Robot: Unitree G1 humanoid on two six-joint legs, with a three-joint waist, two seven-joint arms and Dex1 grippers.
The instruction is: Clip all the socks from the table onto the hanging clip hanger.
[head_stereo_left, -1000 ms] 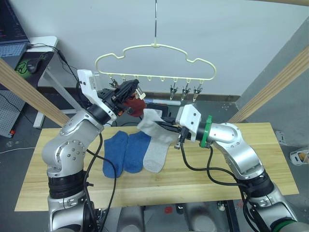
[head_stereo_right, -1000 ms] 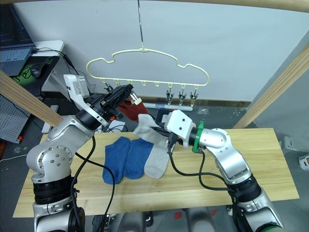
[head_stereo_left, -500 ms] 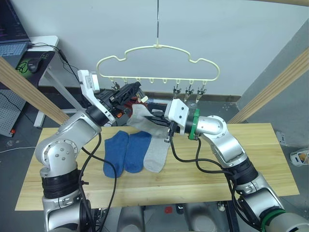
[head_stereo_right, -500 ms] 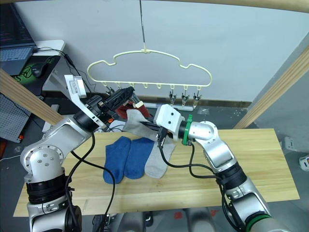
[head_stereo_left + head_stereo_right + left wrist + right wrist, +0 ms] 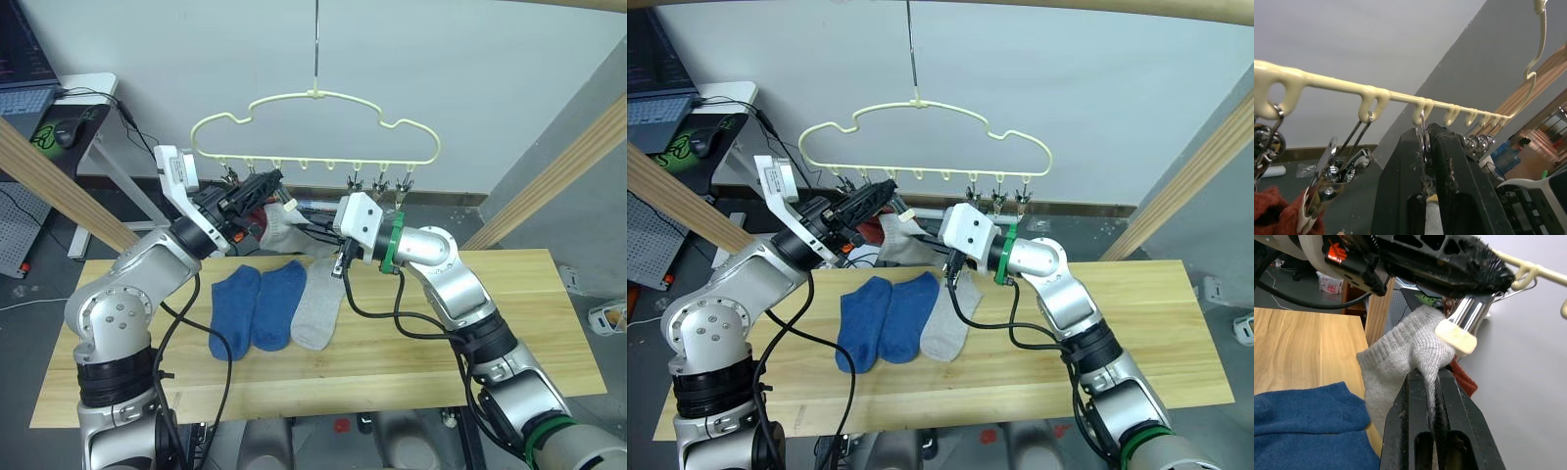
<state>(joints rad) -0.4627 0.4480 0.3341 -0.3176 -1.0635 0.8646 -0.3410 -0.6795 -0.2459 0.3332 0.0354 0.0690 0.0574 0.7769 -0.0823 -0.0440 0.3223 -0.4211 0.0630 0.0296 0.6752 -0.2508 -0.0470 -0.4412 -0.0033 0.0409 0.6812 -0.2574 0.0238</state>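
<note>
left gripper (image 5: 1427, 183): jaws clamped on a metal clip (image 5: 1422, 142) of the clip hanger (image 5: 313, 122) | right gripper (image 5: 1432, 382): jaws pinching a grey sock (image 5: 1400, 357) just under that clip | desk (image 5: 411, 343): two blue socks (image 5: 255, 304), one grey sock (image 5: 318, 308)

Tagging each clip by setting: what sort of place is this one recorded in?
Probably a robotics lab or workshop, not a home: a clip hanger hangs over a plain wooden table, bare timber struts frame the rig, and a side desk holds a laptop.
</note>
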